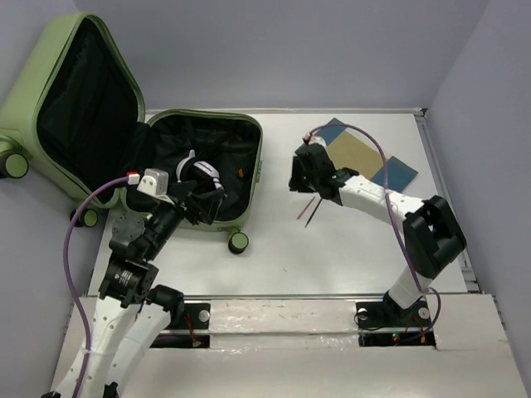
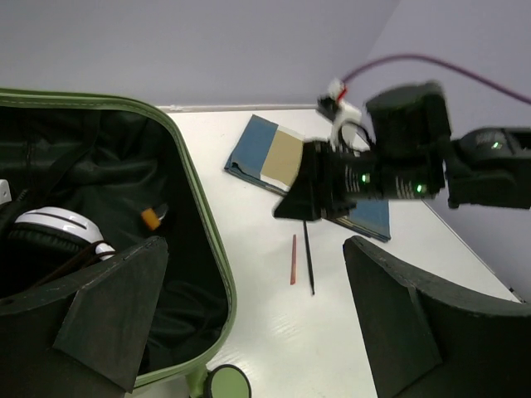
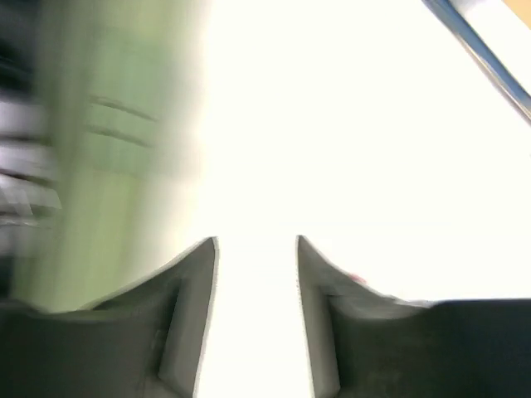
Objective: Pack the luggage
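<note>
Two arms reach over a white table in the overhead view. The luggage lies open at the left, its olive-green lid propped upright against the wall and its black-lined base flat on the table with white-and-black headphones inside. The left gripper hangs over the near rim of the base. The right gripper sits just right of the luggage, apart from it, above a thin red stick and a thin black stick, and flat blue and tan books lie behind it. From the left wrist, the two dark fingers stand wide apart with nothing between them. They frame the green rim, the headphones, a small orange item on the lining, and the two sticks lying side by side on bare table beneath the other arm's gripper. The right wrist view is badly blurred: its fingers show a narrow gap with nothing gripped, bright table ahead and a green smear of the luggage at the left.
</note>
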### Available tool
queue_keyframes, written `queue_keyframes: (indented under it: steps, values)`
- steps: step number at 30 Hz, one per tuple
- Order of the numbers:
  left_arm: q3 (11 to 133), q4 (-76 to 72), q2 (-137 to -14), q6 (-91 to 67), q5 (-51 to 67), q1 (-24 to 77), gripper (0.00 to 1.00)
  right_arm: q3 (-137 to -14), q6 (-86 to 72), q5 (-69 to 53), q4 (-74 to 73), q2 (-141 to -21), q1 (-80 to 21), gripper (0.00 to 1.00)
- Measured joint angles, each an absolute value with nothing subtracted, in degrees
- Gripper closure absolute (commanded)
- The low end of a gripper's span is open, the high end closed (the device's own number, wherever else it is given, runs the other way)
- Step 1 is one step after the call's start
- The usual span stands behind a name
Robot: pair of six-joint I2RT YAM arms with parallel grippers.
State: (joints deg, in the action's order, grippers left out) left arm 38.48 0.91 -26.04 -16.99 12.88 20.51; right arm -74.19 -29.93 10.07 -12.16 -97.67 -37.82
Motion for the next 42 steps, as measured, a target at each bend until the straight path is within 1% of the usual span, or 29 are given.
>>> queue_keyframes:
  steps: [3, 6, 7, 13, 17, 22, 25, 29, 31, 34, 37, 39, 42]
  values:
    - [38.5, 1.0, -26.0, -17.0, 13.0, 20.5, 0.01, -63.7, -30.9, 14.6, -15.3, -95.9, -35.2, 0.64]
    - [38.5, 1.0, -26.0, -17.0, 13.0, 20.5, 0.01, -58.0, -31.8, 18.2, -18.3, -95.9, -33.6, 0.64]
    - [38.5, 1.0, -26.0, -17.0, 13.0, 20.5, 0.01, -56.8, -32.0, 19.0, -19.4, -95.9, -33.4, 0.62]
    - [38.5, 1.0, -26.0, -17.0, 13.0, 20.5, 0.01, -56.2, -32.9, 21.3, -20.1, -96.6, -33.4, 0.60]
    - [38.5, 1.1, -26.0, -17.0, 13.1, 20.5, 0.01, -57.6, -33.3, 21.6, -19.2, -99.3, -33.4, 0.66]
    - [38.5, 1.1, -26.0, -17.0, 13.2, 20.5, 0.01, -57.5, -33.5, 22.3, -19.3, -99.1, -33.4, 0.66]
    - [38.5, 1.1, -26.0, -17.0, 13.4, 20.5, 0.01, -57.5, -33.4, 22.4, -20.6, -97.5, -33.4, 0.63]
    - [38.5, 1.1, -26.0, -17.0, 13.5, 20.5, 0.01, -57.6, -33.3, 22.4, -21.1, -94.5, -33.4, 0.45]
    - [38.5, 1.1, -26.0, -17.0, 13.5, 20.5, 0.01, -58.0, -33.2, 22.1, -21.0, -94.1, -33.4, 0.44]
    - [38.5, 1.1, -26.0, -17.0, 13.5, 20.5, 0.01, -58.8, -33.0, 21.1, -20.8, -94.3, -33.4, 0.44]
    - [38.5, 1.1, -26.0, -17.0, 13.5, 20.5, 0.01, -60.1, -33.0, 20.3, -20.3, -95.2, -33.4, 0.49]
    - [38.5, 1.1, -26.0, -17.0, 13.5, 20.5, 0.01, -61.3, -33.0, 19.7, -19.6, -96.8, -33.4, 0.54]
    - [38.5, 1.1, -26.0, -17.0, 13.5, 20.5, 0.01, -62.2, -33.0, 19.0, -18.7, -98.8, -33.4, 0.57]
